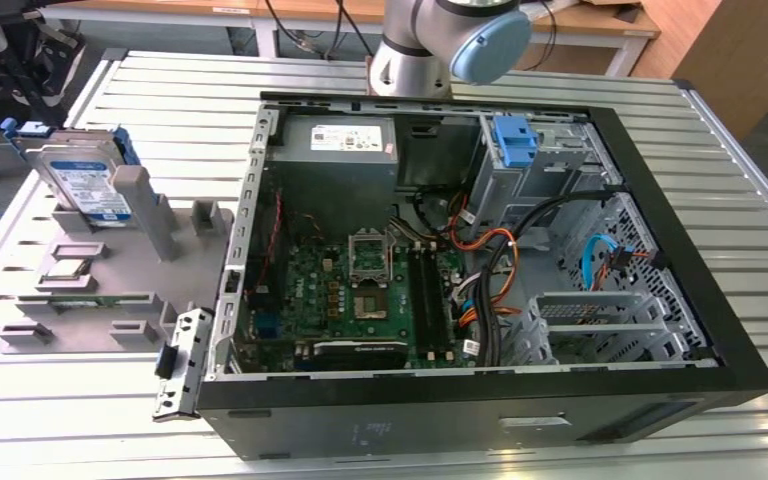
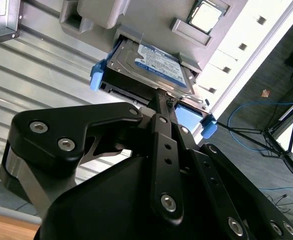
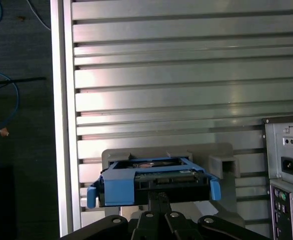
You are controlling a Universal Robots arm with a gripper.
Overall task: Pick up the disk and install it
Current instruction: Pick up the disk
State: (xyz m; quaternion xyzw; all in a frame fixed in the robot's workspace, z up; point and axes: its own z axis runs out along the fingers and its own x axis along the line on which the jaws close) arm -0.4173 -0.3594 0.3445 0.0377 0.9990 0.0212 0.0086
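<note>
The gripper point(image 2: 165, 100), fingers point(image 2: 159, 130) pressed together, hangs over the disk point(image 1: 84, 185) upright in its grey holder point(image 1: 117, 272) at the computer case's point(image 1: 491, 405) nine o'clock in the exterior view; grasping well likely means spreading squarely across it.

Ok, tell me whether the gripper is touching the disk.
Apart. In the exterior view the disk stands in the grey holder with open space all round its top; in the second wrist view the gripper only lines up over it.
</note>
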